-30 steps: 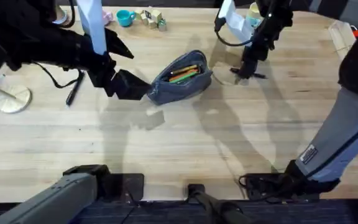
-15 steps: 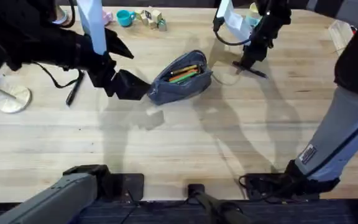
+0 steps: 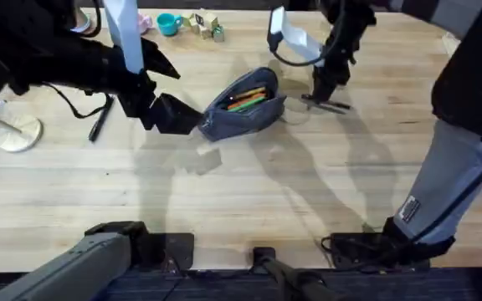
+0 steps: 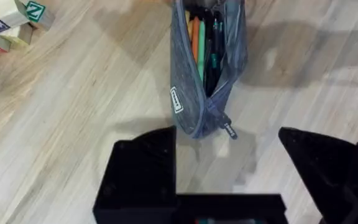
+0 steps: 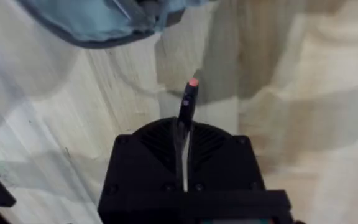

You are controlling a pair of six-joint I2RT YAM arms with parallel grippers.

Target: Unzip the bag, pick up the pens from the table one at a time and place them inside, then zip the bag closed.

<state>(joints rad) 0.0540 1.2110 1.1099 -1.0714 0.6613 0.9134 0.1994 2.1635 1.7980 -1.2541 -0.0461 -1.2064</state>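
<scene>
Overhead, the near half of the table lies bare. Farther back, at mid-table, the bag lies unzipped with its mouth up, coloured pens inside. The left gripper sits just left of the bag's near-left end, fingers spread wide and holding nothing; in the left wrist view the zipper pull dangles from that end, in the gap between the fingers. Right of the bag and near it, the right gripper holds a pen clamped near one end; the shaft sticks out sideways, about level, low over the wood. The right wrist view shows its reddish tip pointing toward the bag's rim. Another dark pen lies at far left, under the left arm and well apart from the bag.

The pen looks light, stiff and smooth, so it may swivel in a pinch taken this close to its end; a mid-shaft hold would likely steady it. The bag is soft fabric and would probably slide or sag if nudged, so bracing it by the seam beside the pull seems wise.
</scene>
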